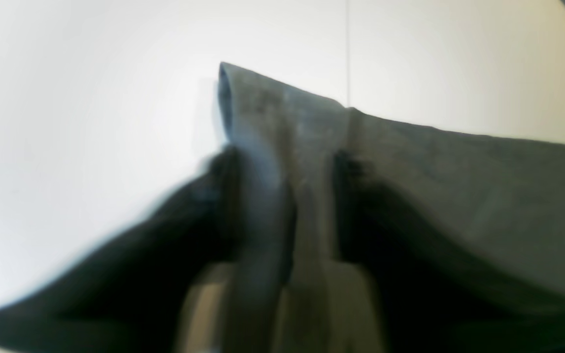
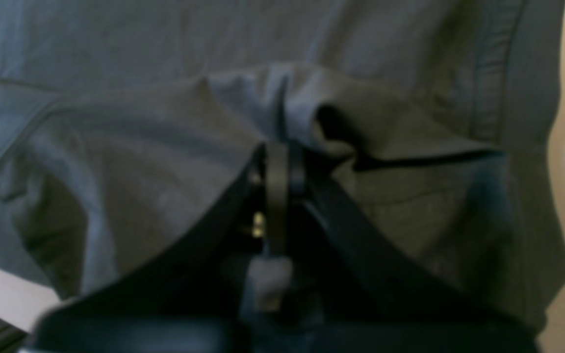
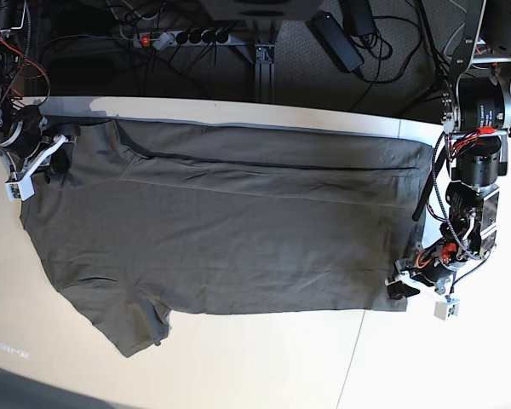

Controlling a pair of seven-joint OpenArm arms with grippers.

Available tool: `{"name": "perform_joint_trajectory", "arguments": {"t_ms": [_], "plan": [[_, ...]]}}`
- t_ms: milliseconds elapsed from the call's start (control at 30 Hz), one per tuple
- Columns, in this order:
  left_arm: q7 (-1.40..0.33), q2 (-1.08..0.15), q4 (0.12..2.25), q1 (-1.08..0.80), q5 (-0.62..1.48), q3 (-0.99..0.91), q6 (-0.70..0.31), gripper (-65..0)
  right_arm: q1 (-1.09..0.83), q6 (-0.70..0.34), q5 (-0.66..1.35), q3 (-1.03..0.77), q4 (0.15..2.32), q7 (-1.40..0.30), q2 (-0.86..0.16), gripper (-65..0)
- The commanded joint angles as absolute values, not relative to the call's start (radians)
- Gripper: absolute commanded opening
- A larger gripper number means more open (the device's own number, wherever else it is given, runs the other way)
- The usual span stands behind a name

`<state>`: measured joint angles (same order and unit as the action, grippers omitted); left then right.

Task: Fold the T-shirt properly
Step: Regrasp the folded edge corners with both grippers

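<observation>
The T-shirt (image 3: 230,230) is spread flat on the table (image 3: 264,366), its long axis running across the base view from one gripper to the other, so that each arm has an end of the garment directly at its fingertips. At the far-left end of that view, the right gripper (image 3: 47,153) sits at the shoulder region, and in the right wrist view its jaws are seen pressed together on a raised pleat of cloth (image 2: 282,98), with the rest of the shirt stretching away beyond and to both sides of the fingertips. At the opposite end, the left gripper (image 3: 402,285) is at the near hem corner; in the left wrist view a fold of the hem (image 1: 302,162) lies between the two fingers (image 1: 223,206), which stand at a moderate gap around it. That fold is not yet pinched, as the fingers are still closing. From this gripper the shirt extends away towards the other arm. The collar end is judged to point towards the right gripper and the hem towards the left one, a sleeve (image 3: 136,328) trailing off to the near side. The coming move is judged to turn on both ends being carried crosswise to the long axis.
</observation>
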<state>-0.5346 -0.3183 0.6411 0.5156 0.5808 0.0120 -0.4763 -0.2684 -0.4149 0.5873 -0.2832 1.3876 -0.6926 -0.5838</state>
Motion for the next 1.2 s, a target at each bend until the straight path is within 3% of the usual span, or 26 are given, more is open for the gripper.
{"name": "perform_joint_trajectory", "arguments": {"t_ms": [0,67,500,700,867,1033,1167], "plan": [[-0.603,-0.318,0.638,0.518,0.545,0.015,-0.499,-51.9,-0.278,-0.448,0.548,-0.282,1.384,-0.758,-0.596,-65.0],[-0.602,-0.318,0.638,0.518,0.546,0.015,-0.542,-65.0,-0.278,-0.448,0.550,-0.282,1.384,-0.756,-0.596,-65.0],[-0.603,-0.318,0.638,0.518,0.549,0.015,-0.565,-65.0,-0.271,-0.449,0.675,-0.528,1.600,-0.718,-0.597,-65.0],[-0.612,-0.313,0.638,0.518,0.549,0.015,-0.582,-65.0,-0.167,-0.449,0.658,-0.558,1.596,-0.709,-0.599,-65.0],[-0.637,-0.314,0.638,0.517,0.549,0.015,-0.589,-65.0,0.040,-0.449,0.596,-0.558,1.424,-0.629,-0.602,-65.0],[-0.664,-0.316,0.638,0.517,0.548,0.015,-0.589,-65.0,0.351,-0.448,0.508,-0.558,1.074,-0.588,-0.602,-65.0],[-0.683,-0.321,0.638,0.517,0.549,0.015,-0.589,-65.0,0.537,-0.436,0.417,-0.558,0.747,-0.538,-0.604,-35.5]]}}
